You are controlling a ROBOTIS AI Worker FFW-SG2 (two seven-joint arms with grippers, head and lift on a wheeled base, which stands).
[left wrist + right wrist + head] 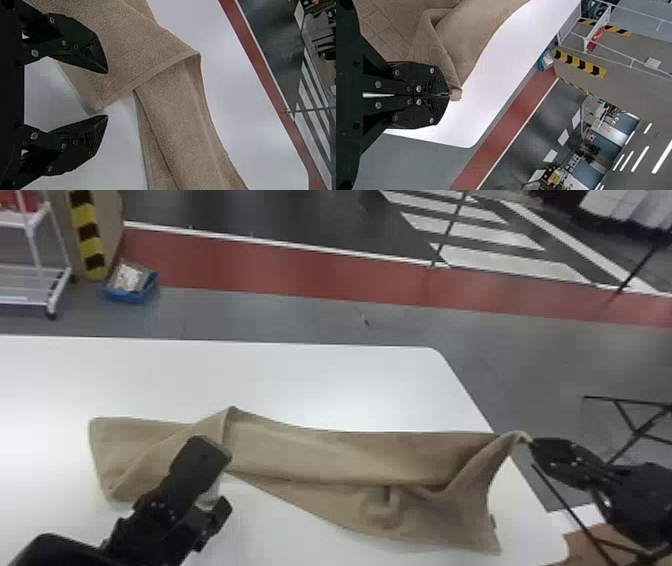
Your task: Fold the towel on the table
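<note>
The beige terry towel lies lengthwise over the near part of the white, smooth-topped desk, skewed and partly doubled, its right end drawn up at the desk's right edge. My right hand, black and flat-fingered, is closed on a small pinch of one corner, from which a slanting ridge of cloth runs down to the desk. My left hand, of the same pattern, stands wide and empty by the towel's left end; I cannot tell its height above the cloth. The hemmed corner shows near its fingertips. Handling, as I judge it: the cloth is light, limp and in no way fragile, with a nap that should grip well between pads but drag and rumple if pushed. The best purchase for my left hand is that corner, hem and all layers together; a shallow pinch might catch only the top ply. The fold looks barely begun, and both ends probably need drawing taut first, to ease out the pucker in the near flap.
</note>
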